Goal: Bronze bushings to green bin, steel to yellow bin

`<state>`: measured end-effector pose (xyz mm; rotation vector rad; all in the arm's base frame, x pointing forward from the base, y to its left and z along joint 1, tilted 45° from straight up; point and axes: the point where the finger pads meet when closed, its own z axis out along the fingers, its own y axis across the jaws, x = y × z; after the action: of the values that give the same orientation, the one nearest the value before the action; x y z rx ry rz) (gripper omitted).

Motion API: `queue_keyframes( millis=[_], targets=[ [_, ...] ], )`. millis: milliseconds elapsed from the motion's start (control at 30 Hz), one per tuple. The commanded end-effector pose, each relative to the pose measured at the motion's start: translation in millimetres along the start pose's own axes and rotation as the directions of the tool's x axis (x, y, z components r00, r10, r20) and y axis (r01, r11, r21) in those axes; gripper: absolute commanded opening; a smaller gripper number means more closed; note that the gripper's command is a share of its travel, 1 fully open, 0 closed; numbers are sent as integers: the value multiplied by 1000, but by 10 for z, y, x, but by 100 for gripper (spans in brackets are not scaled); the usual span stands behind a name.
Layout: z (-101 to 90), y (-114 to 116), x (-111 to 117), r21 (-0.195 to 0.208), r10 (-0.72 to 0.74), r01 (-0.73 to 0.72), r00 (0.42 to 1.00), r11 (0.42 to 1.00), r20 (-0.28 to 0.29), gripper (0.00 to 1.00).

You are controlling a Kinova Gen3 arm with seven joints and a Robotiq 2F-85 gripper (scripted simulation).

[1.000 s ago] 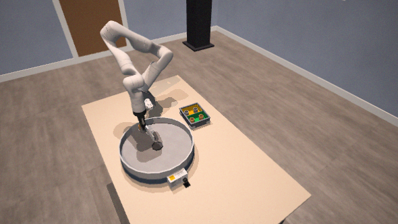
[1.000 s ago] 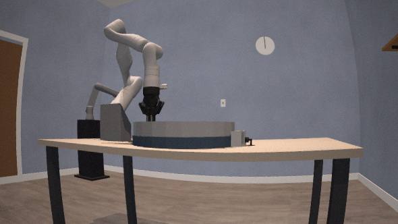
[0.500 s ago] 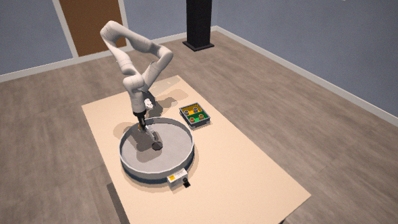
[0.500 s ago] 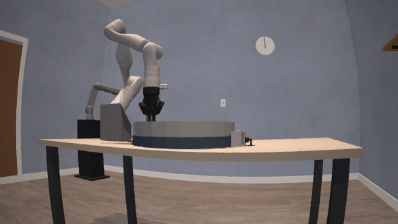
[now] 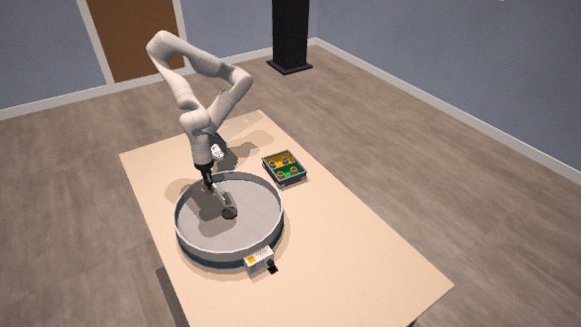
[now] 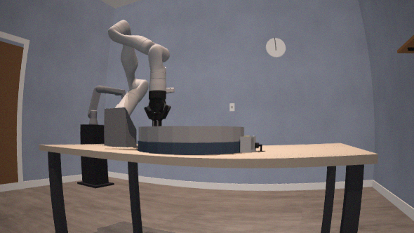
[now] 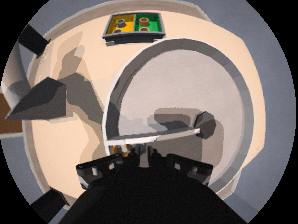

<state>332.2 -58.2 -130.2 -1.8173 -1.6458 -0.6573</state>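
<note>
Pale tan tabletop (image 5: 345,246) (image 6: 316,151) (image 7: 55,125), smooth and matt, carries the round turntable (image 5: 282,207) (image 6: 191,134) (image 7: 247,100), its grey wall faceted above a dark blue base. Seen from the top view, the claw (image 5: 209,187) (image 6: 156,123) (image 7: 143,151) is down at the turntable's 11 o'clock, fingers almost pressed together; I see nothing pinched in them. Just beside the tips is an orange-brown bushing (image 5: 204,185) (image 7: 117,151), partly hidden, near the wall end of a straight pale bar (image 5: 219,193) (image 7: 175,135) that runs to the dark, many-sided hub (image 5: 228,213) (image 7: 205,125).

The sorting looks well along: the green bin (image 5: 288,174) (image 7: 154,22) holds two bronze bushings and the yellow bin (image 5: 278,159) (image 7: 129,25) two steel ones, dull grey and ring-shaped. Both sit off the turntable's 1 o'clock, green the nearer half.

The step in hand seems to be picking up this bushing, bronze by its colour. The next move calls for fingers spread enough to straddle it — clear of bar and wall — then a squeeze, a straight lift and a trip to green. Closing off to one side could merely nudge it along.

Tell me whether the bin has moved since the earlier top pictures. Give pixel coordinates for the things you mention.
No, the bin (image 5: 293,180) (image 7: 132,38) sits in the same spot beside the turntable (image 5: 217,256) (image 6: 191,135) (image 7: 247,100) in the top view.
</note>
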Motion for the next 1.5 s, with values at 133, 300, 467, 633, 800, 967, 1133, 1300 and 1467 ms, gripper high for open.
queue_keyframes(
  millis=[133,300,467,633,800,967,1133,1300,1467],
  targets=[
    [56,3,-2,-1,1,-1,1000,1000,1,14],
    [115,4,-1,-1,2,-2,1000,1000,1,14],
    [144,4,-1,-1,3,-3,1000,1000,1,14],
    [188,4,0,-2,3,-3,1000,1000,1,14],
    [217,4,0,-2,4,-4,1000,1000,1,14],
    [276,4,1,-2,4,-4,1000,1000,1,14],
    [276,4,1,-2,4,-4,1000,1000,1,14],
    [261,5,-2,-2,2,-2,1000,1000,1,14],
    [276,5,0,-2,4,-4,1000,1000,1,14]
  ],
)
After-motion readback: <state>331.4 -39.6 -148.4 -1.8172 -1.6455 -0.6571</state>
